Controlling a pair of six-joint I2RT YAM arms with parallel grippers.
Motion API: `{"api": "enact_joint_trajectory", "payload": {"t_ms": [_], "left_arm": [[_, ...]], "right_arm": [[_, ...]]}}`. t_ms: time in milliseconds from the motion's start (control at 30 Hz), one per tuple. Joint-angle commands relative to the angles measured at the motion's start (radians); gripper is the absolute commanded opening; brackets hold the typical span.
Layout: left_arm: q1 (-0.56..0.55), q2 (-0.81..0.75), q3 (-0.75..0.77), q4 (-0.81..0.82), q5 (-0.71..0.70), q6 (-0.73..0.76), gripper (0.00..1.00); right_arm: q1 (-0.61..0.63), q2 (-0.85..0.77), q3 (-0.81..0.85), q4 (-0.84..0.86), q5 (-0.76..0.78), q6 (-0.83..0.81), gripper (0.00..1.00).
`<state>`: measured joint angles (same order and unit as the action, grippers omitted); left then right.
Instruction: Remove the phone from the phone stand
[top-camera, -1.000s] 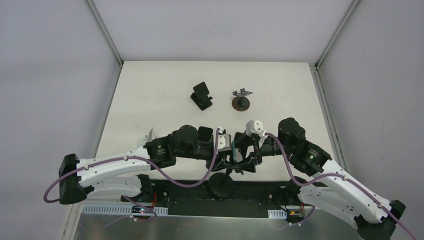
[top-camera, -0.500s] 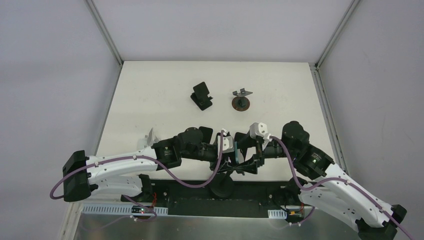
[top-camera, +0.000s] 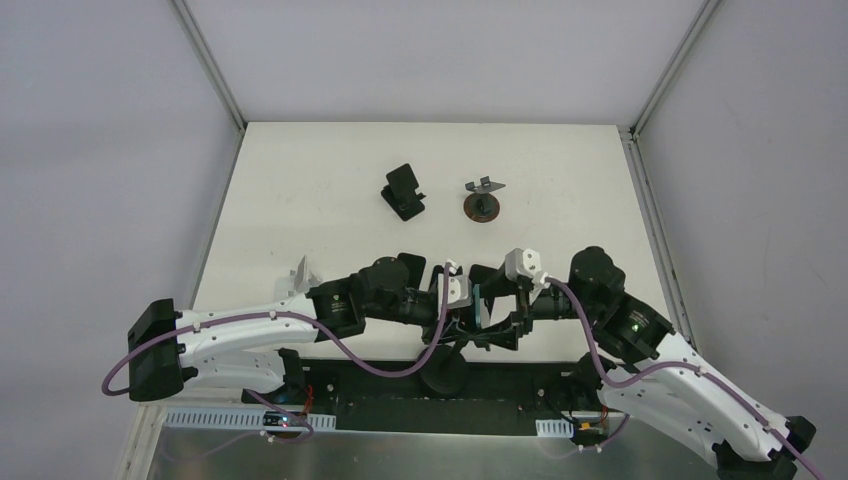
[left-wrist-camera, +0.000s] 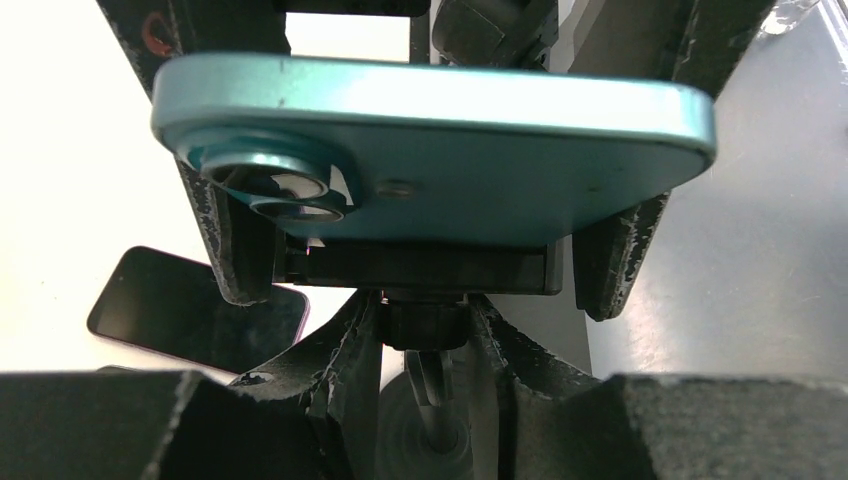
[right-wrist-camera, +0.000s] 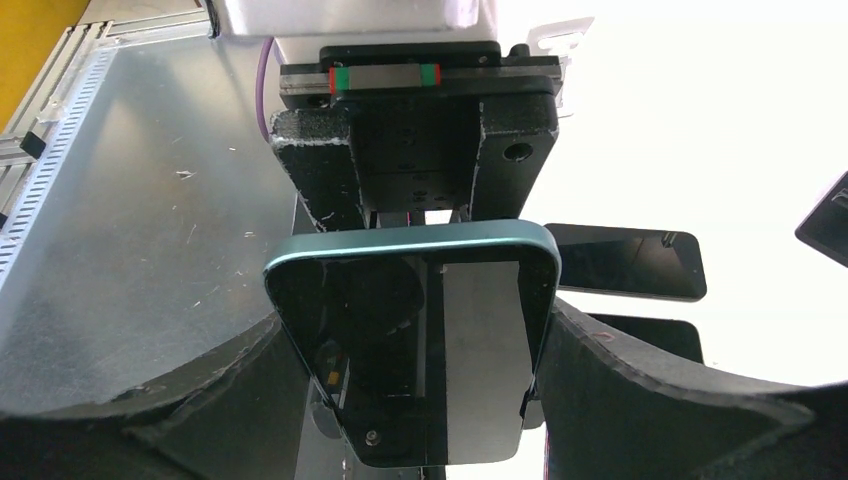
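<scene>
I read the teal phone (left-wrist-camera: 480, 150) as portrait: its short side runs straight across both wrist views. From above it is only a thin edge-on sliver between the two arms at the near edge of the worktop (top-camera: 320, 180), with its short edge running front to back. It stands on one short edge against the cradle of the phone stand (left-wrist-camera: 415, 270).

The left wrist view gives me its back, with the lenses at the left side. The right wrist view gives me the dark screen instead.

My right end effector (top-camera: 492, 320) is clamped on the phone's two long sides. My left end effector (left-wrist-camera: 425, 335) is closed around the stand's neck, just under the cradle.

A dark phone (right-wrist-camera: 625, 262) lies flat on the worktop. Both wrist views show it, but from above the arms partly hide it.
</scene>
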<state>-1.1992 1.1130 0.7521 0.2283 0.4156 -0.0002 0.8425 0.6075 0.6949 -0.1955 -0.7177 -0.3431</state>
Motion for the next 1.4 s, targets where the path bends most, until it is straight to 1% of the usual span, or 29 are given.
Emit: {"api": "enact_joint_trajectory", "payload": {"t_ms": [0, 133, 333, 433, 733, 867, 1000, 1300, 1367], "left_arm": [[-0.001, -0.007, 0.006, 0.111, -0.045, -0.047, 0.0], [-0.001, -0.008, -0.001, 0.111, -0.06, -0.063, 0.0], [-0.001, -0.023, -0.02, 0.112, -0.087, -0.066, 0.0], [-0.001, -0.042, -0.037, 0.111, -0.131, -0.074, 0.0], [0.0, -0.08, -0.074, 0.111, -0.143, -0.056, 0.0], [-0.002, -0.093, -0.088, 0.111, -0.146, -0.053, 0.0], [-0.002, -0.097, -0.092, 0.111, -0.145, -0.049, 0.0], [0.0, -0.069, -0.078, 0.111, -0.129, -0.056, 0.0], [-0.001, -0.064, -0.074, 0.111, -0.127, -0.058, 0.0]], "right_arm": [[0.004, -0.024, 0.012, -0.048, -0.006, -0.022, 0.11], [0.004, -0.034, 0.009, -0.058, 0.005, -0.016, 0.11], [0.004, -0.045, 0.013, -0.095, 0.023, -0.014, 0.15], [0.006, -0.063, 0.005, -0.096, 0.044, -0.009, 0.16], [0.005, -0.101, -0.052, -0.034, 0.084, 0.046, 0.17], [0.005, -0.116, -0.068, -0.035, 0.082, 0.058, 0.21], [0.005, -0.125, -0.076, -0.042, 0.082, 0.065, 0.3], [0.004, -0.098, -0.046, -0.074, 0.095, 0.053, 0.66], [0.005, -0.087, -0.04, -0.075, 0.09, 0.053, 0.72]]}}
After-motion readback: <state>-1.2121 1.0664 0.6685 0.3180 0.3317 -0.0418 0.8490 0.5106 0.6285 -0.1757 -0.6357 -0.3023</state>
